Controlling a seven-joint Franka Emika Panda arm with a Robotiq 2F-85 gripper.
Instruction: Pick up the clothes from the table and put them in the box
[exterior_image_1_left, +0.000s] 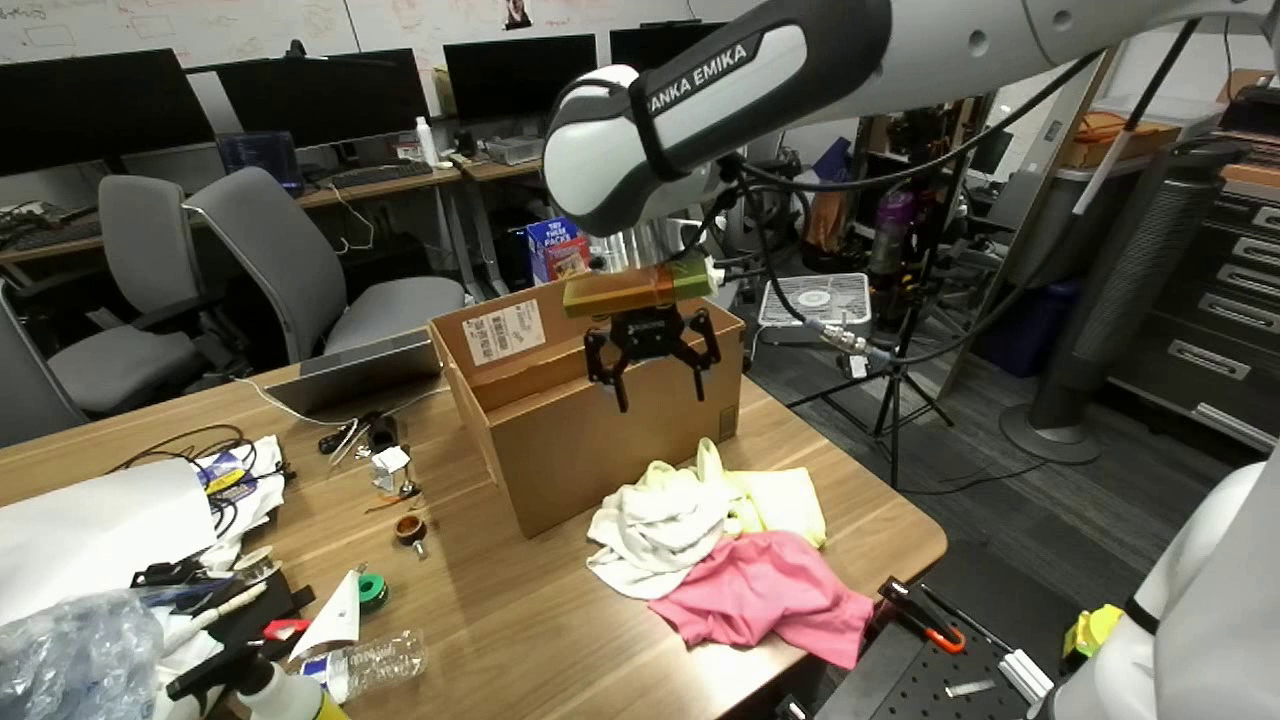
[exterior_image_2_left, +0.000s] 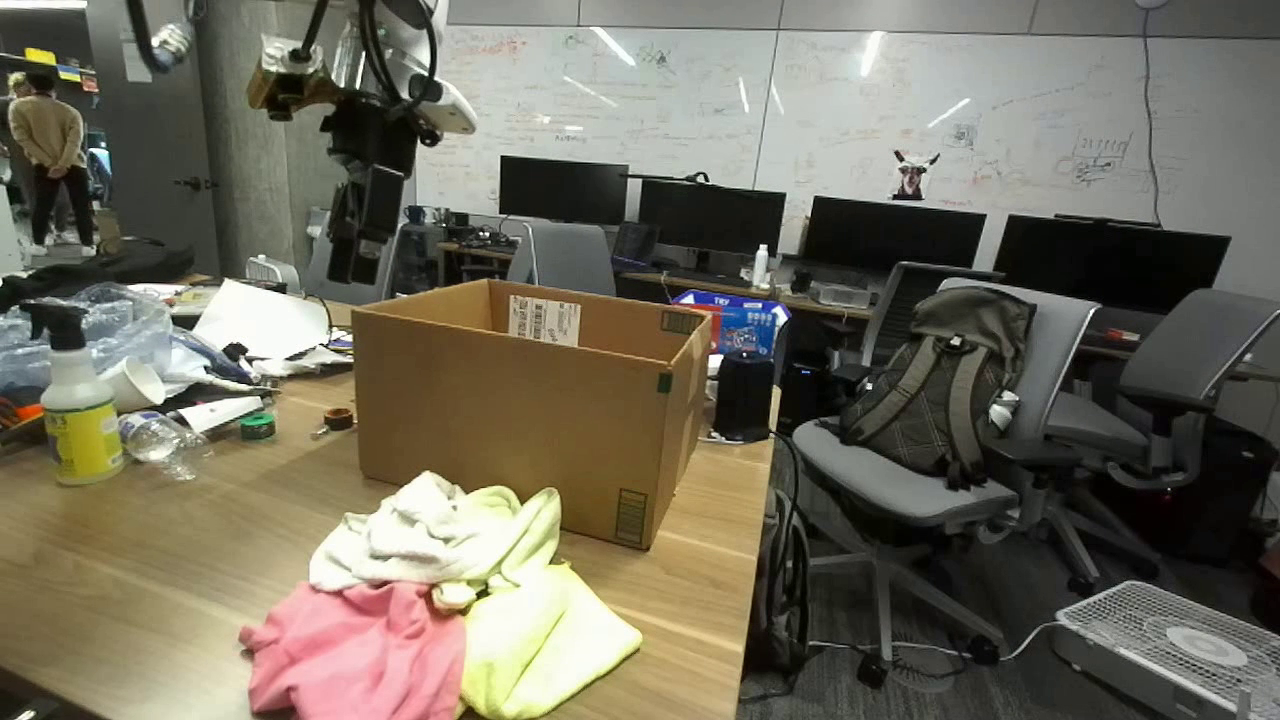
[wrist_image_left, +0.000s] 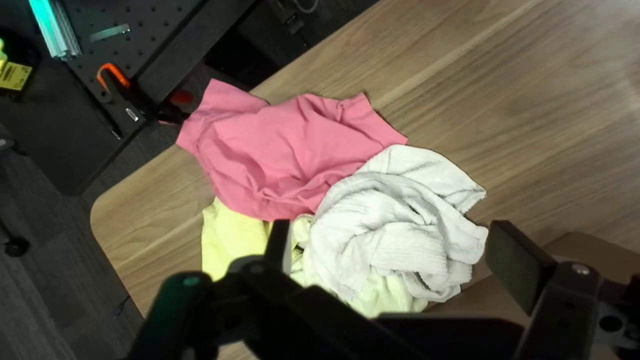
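Note:
A pile of clothes lies on the wood table (exterior_image_1_left: 480, 640) in front of the box. It holds a bright pink garment (exterior_image_1_left: 765, 595), a white one (exterior_image_1_left: 660, 530) and a pale yellow one (exterior_image_1_left: 790, 505). The brown cardboard box (exterior_image_2_left: 500, 410) stands open-topped in both exterior views, a white label on an inner wall; its floor is hidden. High above the pile hangs my gripper (exterior_image_1_left: 661, 402), its jaws wide apart with nothing held. Seen from the wrist, the white garment (wrist_image_left: 385, 230) appears between the fingers, well below them, and the pink garment (wrist_image_left: 290, 155) reaches past the table edge.
On the table beside the box are a laptop (exterior_image_1_left: 360, 372), a plastic bottle (exterior_image_1_left: 370, 665), a spray bottle (exterior_image_2_left: 80, 410), a crumpled clear bag (exterior_image_1_left: 75, 660) and loose cables. A black perforated platform (wrist_image_left: 150, 30) borders the table edge near the pink garment.

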